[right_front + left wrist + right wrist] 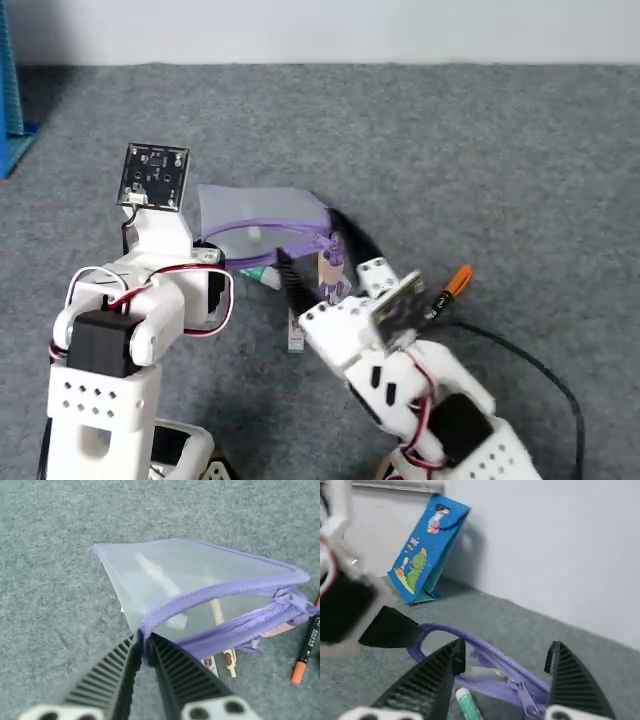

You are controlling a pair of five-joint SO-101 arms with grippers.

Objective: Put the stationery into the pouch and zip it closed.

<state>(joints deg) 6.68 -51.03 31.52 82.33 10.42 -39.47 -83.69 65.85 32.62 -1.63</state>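
On the grey felt surface (500, 150), my left hand (144, 644) pinches the pouch (200, 575) by its rim; it seems limp and light. My right hand (506, 652) gapes wide.

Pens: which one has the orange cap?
The black-bodied marker lying alone on the carpet beside the pouch; the others are pale and sit in or under it.

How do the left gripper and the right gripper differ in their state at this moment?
The left gripper is shut on the purple zip edge of the pouch; the right gripper is open, with nothing between its fingers. The left gripper pinches the pouch at the end far from the zip slider; the right gripper hangs above the slider end. Both have black ribbed fingers and both are at the pouch's open mouth.
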